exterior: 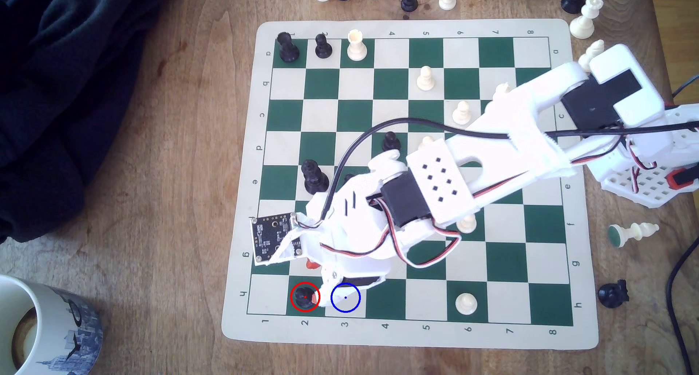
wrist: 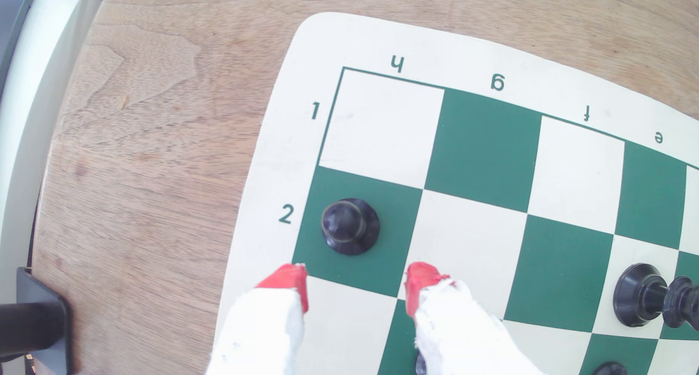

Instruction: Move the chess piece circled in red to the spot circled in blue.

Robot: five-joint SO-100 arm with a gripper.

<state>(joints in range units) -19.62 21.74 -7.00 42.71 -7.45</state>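
The chess piece circled in red (exterior: 304, 297) is a small black pawn standing upright on a green square in the board's near row, at the exterior view's left. The wrist view shows this pawn (wrist: 350, 226) from above on the green square by the printed 2. One square to its right in the exterior view lies the spot circled in blue (exterior: 345, 297), a bare cream square. My gripper (exterior: 314, 281) hovers over the border between these two squares. In the wrist view my gripper (wrist: 353, 284) is open. Its red-tipped fingers (wrist: 421, 280) stop just short of the pawn, holding nothing.
A tall black piece (exterior: 314, 176) stands behind my wrist, and a white pawn (exterior: 466, 303) shares the near row further right. A mug (exterior: 38, 329) sits at the exterior view's lower left, with dark cloth (exterior: 56, 95) above it. Spare pieces line the far table edge.
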